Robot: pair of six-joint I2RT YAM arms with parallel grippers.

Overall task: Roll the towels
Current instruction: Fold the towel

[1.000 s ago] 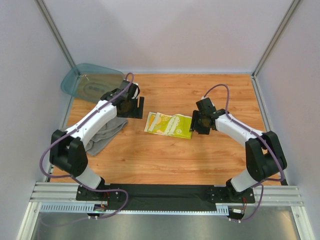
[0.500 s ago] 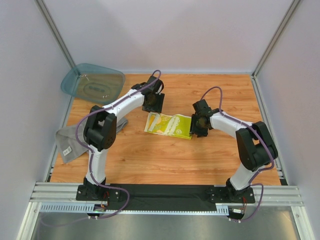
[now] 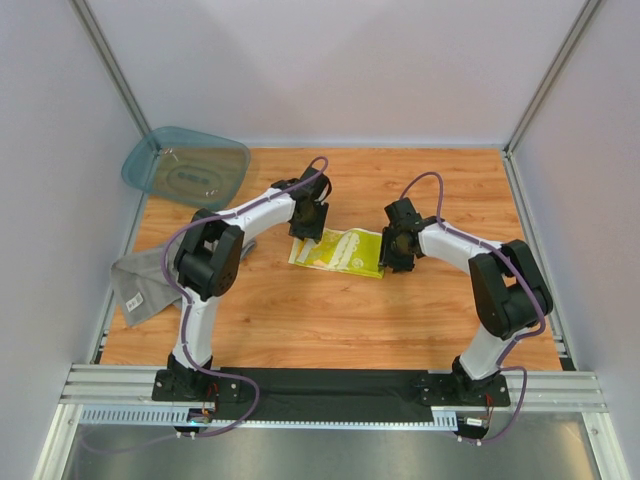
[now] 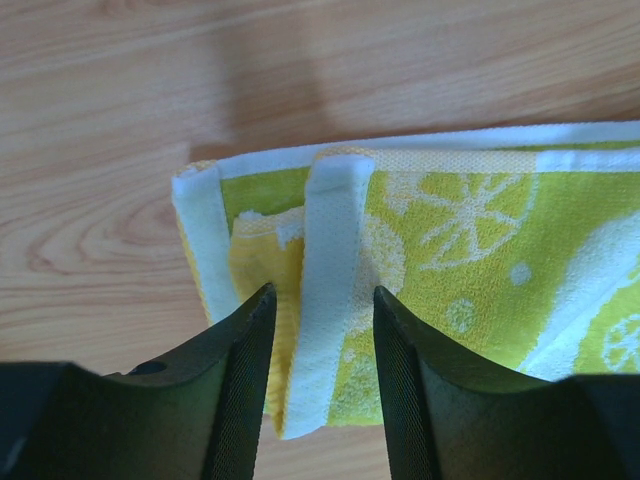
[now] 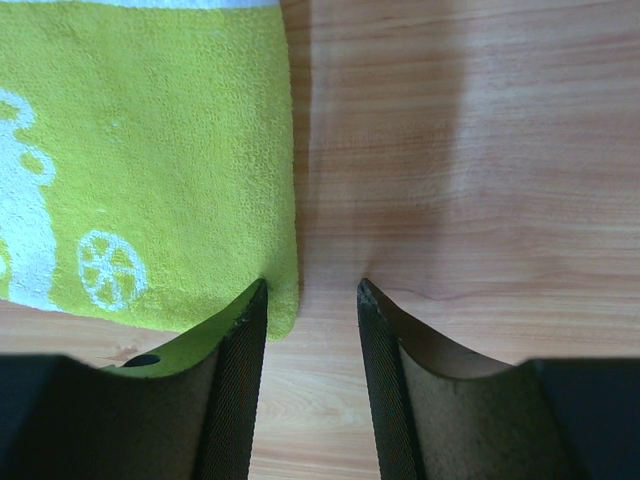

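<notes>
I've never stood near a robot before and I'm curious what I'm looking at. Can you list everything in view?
yellow-and-white patterned terry cloth: one, yellow and white, folded flat mid-table between the two grippers.
plain grey terry towel: one, grey with a small white tag, crumpled at the table's left edge.
translucent teal plastic tub: one, teal, at the far left corner.
wooden table: one, orange-brown, under everything.
left arm and right arm: two, white and black, bases at the near edge.
left gripper: one, black, jaws open astride the cloth's white folded hem.
right gripper: one, black, jaws open at the cloth's opposite end, one finger over its corner.
</notes>
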